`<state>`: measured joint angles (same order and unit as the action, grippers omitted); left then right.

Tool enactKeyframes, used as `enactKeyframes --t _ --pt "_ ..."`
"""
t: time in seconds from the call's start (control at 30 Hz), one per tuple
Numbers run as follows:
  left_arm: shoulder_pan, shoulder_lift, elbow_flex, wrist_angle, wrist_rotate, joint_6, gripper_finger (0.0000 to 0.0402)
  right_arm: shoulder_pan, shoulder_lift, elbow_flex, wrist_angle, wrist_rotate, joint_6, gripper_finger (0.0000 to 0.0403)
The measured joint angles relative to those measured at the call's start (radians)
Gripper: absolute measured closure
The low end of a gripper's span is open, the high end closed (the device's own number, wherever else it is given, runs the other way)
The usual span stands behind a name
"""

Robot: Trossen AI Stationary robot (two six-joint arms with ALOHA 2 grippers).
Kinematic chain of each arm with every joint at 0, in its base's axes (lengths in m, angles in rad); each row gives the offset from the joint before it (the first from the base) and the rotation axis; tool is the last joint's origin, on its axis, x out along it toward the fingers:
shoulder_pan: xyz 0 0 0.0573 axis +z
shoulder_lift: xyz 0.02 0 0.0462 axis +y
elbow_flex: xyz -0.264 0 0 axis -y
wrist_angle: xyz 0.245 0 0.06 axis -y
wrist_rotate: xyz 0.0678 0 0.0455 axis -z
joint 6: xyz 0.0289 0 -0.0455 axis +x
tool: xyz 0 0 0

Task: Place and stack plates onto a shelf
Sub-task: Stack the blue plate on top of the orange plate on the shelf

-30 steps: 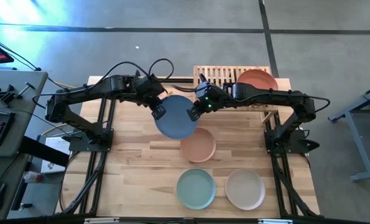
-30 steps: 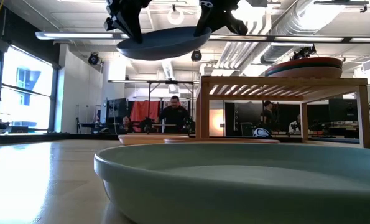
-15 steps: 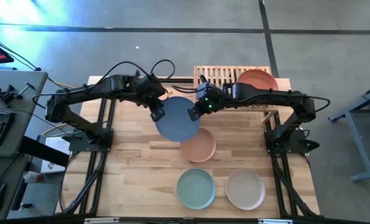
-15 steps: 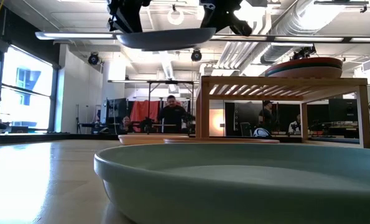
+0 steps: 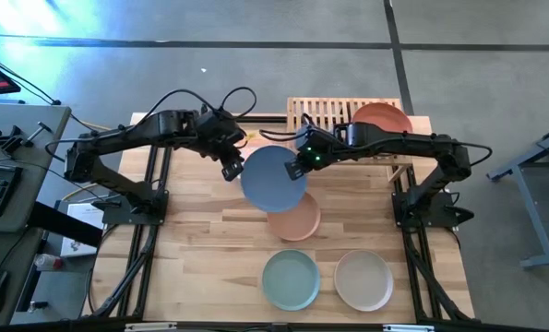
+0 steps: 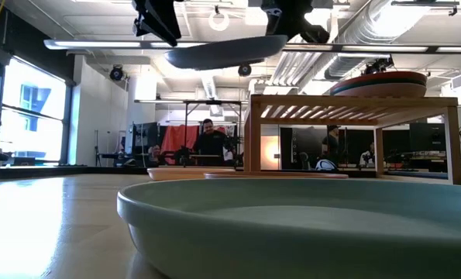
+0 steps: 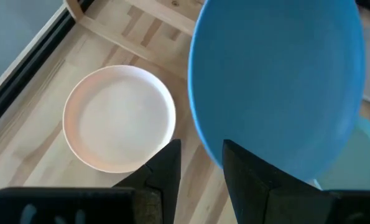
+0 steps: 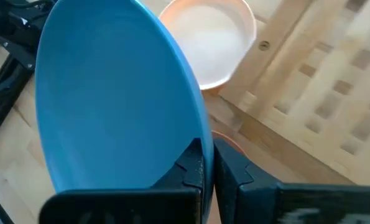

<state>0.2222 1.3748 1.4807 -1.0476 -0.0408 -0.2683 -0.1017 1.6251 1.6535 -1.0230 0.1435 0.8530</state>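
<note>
Light blue plate [image 5: 274, 178]: held in the air above the table [image 5: 200, 249], tilted, its rim pinched on the right side; in the low view [image 6: 226, 53] it hangs slanted high over the tabletop.
Right gripper [image 5: 292, 169]: clenched on the edge of the light blue plate; the right wrist view shows its two fingers [image 8: 200, 165] closed tight on the rim [image 8: 110, 93].
Left gripper [image 5: 232, 170]: just beside the opposite edge of the same plate, fingers [image 7: 166, 165] parted; the plate rim [image 7: 278, 87] lies next to them, apart from the pads, so it is released.
Salmon plate [image 5: 294, 218]: flat on the table directly below and just to the near side of the held plate, partly covered by it from above.
Pale pink plate [image 7: 119, 118]: on the table under the left gripper, beside the shelf's leg; also seen past the right gripper [image 8: 209, 37].
Shelf [image 5: 329, 115]: slatted wooden rack just behind the right gripper, at the table's far edge.
Rust red plate [image 5: 382, 119]: on top of the shelf, on the side away from the left gripper; in the low view it looks like the top of a small stack [image 6: 381, 83].
Mint plate [image 5: 291, 280]: on the table's near part, well apart from both grippers.
Beige plate [image 5: 364, 280]: just beside the mint plate, not touching it.
Writing or brands: none readable on plates, shelf or arms.
</note>
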Motion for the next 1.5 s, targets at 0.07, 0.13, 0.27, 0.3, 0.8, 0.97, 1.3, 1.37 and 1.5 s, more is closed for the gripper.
enactKeyframes --t 0.07,0.13,0.27,0.3,0.8,0.97,1.3,1.37,1.5 --pt "-0.001 -0.009 0.000 0.000 0.004 0.000 0.0298 -0.001 -0.023 0.000 -0.027 0.012 0.000 0.0403" --pt "-0.001 -0.014 0.000 0.000 0.004 0.000 0.0298 -0.003 -0.052 0.000 -0.060 0.036 -0.003 0.0403" --pt "0.000 -0.016 0.000 -0.001 0.004 0.003 0.0298 -0.013 -0.123 0.000 -0.135 0.077 -0.005 0.0403" --pt "0.000 -0.016 0.000 -0.001 0.004 0.009 0.0298 -0.017 -0.143 0.000 -0.150 0.087 -0.008 0.0403" --pt "0.023 -0.016 0.000 0.001 0.003 0.088 0.0298 -0.234 -0.403 0.000 -0.416 0.183 -0.127 0.0403" --pt "0.054 -0.016 0.000 0.006 0.003 0.090 0.0298 -0.340 -0.460 0.000 -0.440 0.175 -0.147 0.0403" --pt "0.122 -0.015 0.000 0.007 0.003 0.090 0.0298 -0.439 -0.554 0.000 -0.456 0.212 -0.173 0.0403" --pt "0.133 -0.015 0.000 0.006 0.003 0.090 0.0298 -0.441 -0.576 -0.018 -0.452 0.236 -0.156 0.0403" --pt "0.147 -0.015 0.000 0.006 0.003 0.090 0.0298 -0.441 -0.678 -0.173 -0.375 0.250 -0.098 0.0403"
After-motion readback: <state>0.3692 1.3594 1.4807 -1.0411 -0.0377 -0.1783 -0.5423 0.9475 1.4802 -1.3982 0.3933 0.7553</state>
